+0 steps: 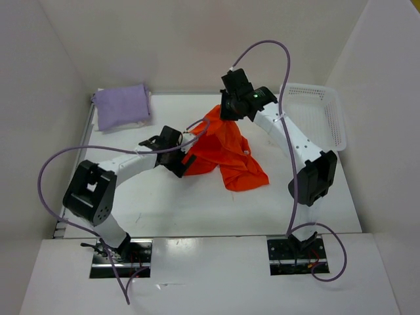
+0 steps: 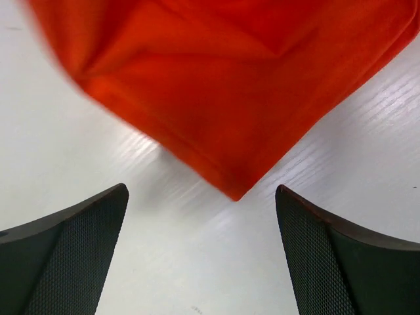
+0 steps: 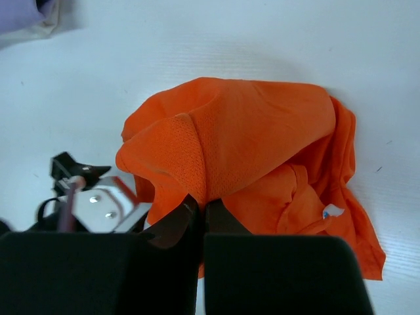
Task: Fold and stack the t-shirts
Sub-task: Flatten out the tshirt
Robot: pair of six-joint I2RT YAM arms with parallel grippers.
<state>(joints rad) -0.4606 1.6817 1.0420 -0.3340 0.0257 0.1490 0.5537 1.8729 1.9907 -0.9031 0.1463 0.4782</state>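
Observation:
The orange t-shirt (image 1: 230, 157) is bunched in the middle of the table, one part drawn up into a peak. My right gripper (image 1: 228, 113) is shut on that peak; in the right wrist view its jaws (image 3: 203, 203) pinch a fold of the orange cloth (image 3: 262, 131). My left gripper (image 1: 186, 155) stands open just left of the shirt. In the left wrist view its fingers (image 2: 79, 249) flank bare table, a corner of the orange shirt (image 2: 223, 85) hanging just ahead of them. A folded lavender t-shirt (image 1: 121, 106) lies at the back left, on white cloth (image 1: 139, 123).
A white mesh basket (image 1: 321, 118) stands at the back right against the wall. White walls enclose the table (image 1: 170, 203) on the left, back and right. Purple cables loop above both arms.

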